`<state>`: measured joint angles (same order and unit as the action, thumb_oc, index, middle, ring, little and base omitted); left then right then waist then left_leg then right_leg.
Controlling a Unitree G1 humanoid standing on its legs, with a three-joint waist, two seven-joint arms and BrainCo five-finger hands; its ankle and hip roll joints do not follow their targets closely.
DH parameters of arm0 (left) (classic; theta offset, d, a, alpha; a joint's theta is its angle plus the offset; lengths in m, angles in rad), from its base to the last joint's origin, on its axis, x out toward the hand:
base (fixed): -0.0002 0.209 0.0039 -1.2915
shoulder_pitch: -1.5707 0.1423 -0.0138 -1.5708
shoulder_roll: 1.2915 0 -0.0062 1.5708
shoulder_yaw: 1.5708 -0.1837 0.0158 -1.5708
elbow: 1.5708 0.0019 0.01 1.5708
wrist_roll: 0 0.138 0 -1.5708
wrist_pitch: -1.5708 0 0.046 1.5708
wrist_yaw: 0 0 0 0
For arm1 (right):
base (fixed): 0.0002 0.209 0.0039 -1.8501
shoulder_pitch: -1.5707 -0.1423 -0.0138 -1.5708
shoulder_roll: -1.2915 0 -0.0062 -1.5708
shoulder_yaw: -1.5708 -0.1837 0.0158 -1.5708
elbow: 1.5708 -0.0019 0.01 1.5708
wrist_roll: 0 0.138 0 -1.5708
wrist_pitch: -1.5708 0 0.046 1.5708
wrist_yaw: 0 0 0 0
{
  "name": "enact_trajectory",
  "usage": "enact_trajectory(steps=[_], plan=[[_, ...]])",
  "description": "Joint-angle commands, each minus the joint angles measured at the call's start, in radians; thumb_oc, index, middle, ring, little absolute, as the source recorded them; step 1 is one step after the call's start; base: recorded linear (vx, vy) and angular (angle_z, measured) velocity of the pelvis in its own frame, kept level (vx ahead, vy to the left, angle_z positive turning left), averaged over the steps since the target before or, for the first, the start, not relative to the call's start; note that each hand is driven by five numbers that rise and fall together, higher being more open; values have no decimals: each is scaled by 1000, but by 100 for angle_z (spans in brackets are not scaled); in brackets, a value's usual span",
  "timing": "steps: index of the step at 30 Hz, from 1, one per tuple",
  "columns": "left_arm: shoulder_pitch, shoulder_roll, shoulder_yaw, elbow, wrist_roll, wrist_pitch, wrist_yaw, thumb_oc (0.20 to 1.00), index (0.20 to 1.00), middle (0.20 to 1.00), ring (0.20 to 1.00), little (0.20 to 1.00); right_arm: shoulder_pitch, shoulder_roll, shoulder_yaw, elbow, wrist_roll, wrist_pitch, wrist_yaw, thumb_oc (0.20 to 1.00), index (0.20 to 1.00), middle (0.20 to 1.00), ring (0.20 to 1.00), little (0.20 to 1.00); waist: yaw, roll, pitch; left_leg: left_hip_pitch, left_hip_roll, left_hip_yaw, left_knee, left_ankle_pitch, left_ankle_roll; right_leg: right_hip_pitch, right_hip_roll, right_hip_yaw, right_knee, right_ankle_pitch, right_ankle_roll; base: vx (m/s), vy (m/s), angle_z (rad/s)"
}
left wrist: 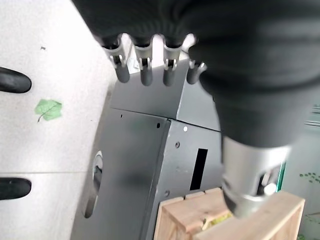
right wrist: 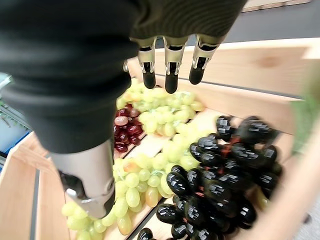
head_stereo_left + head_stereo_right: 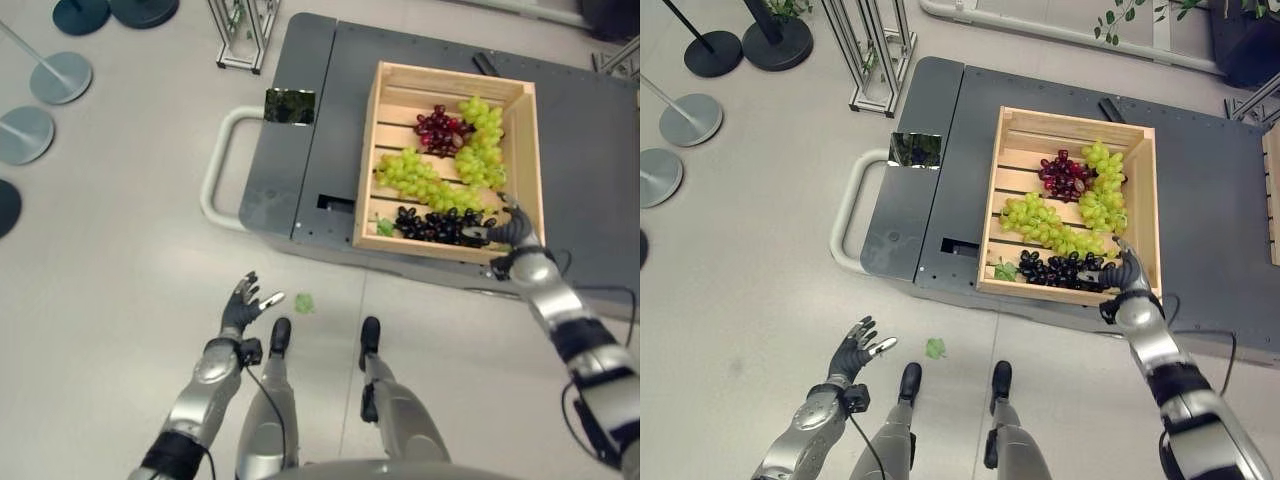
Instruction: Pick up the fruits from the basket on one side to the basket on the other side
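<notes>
Grapes fill the wooden crate that sits on the grey cart: a red bunch toward the crate's 12 o'clock edge, one green bunch at about 2 o'clock, a second green bunch across the middle toward 9 o'clock, and a black bunch along the 6 o'clock wall. The right hand is at the crate's 5 o'clock corner, just beside the black bunch. In the right wrist view its fingers hang straight and relaxed over the fruit, with the black grapes below them and nothing gripped; whether a fingertip touches a grape is hard to tell from the head views. The left hand hovers over the bare floor at roughly 7 o'clock from the crate, well apart from the cart, palm turned inward with fingers spread and empty. A small green leaf lies on the floor just beside that hand, at its 3 o'clock. A white looped handle juts from the cart's 9 o'clock end. Round stand bases rest on the floor toward 10 o'clock.
</notes>
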<state>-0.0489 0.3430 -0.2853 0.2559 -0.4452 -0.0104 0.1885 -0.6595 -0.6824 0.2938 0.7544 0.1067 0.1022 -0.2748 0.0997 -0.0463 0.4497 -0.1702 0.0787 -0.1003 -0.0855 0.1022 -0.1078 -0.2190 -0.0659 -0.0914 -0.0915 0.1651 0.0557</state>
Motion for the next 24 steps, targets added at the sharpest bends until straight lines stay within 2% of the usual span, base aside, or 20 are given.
enact_trajectory(steps=[1, 4, 9, 17, 24], plan=[[33, 10, -14, -60, 30, -38, -1, 1000, 1000, 1000, 1000, 1000, -74, -88, 80, 48, -32, -5, 8, 1000, 1000, 1000, 1000, 1000, 4, -28, -23, -13, -12, -18, -2, -24, 21, -28, -37, 12, 4, 30, 97, 0, -20, 4], [29, 17, -18, -72, 33, -40, -3, 1000, 1000, 1000, 1000, 1000, -115, -100, 115, 100, -47, 3, 25, 1000, 1000, 1000, 1000, 1000, 5, -26, -15, -16, -9, -18, -2, -23, 19, -32, -34, 12, 4, 29, 96, 0, 0, 0], [8, 38, -46, -116, 42, -42, -9, 1000, 1000, 1000, 1000, 1000, -302, -104, 227, 301, -99, 18, 49, 1000, 1000, 1000, 1000, 1000, 23, -11, 15, -51, -12, -25, -2, -9, 16, -58, -32, 11, 4, 34, 96, -22, -8, -1], [-6, 31, -57, -146, 51, -42, -7, 1000, 1000, 1000, 1000, 1000, -434, -69, 293, 416, -160, 22, 44, 1000, 1000, 1000, 1000, 1000, 40, 0, 45, -105, -17, -40, -2, 9, 13, -94, -28, -3, 4, 39, 93, -12, -12, 3], [-31, 24, -69, -166, 65, -45, 3, 1000, 1000, 1000, 1000, 1000, -474, -53, 317, 483, -221, 29, 36, 1000, 1000, 1000, 1000, 1000, 60, 12, 70, -155, -18, -56, -2, 23, 8, -123, -34, -20, 4, 41, 95, -19, -14, 11]])
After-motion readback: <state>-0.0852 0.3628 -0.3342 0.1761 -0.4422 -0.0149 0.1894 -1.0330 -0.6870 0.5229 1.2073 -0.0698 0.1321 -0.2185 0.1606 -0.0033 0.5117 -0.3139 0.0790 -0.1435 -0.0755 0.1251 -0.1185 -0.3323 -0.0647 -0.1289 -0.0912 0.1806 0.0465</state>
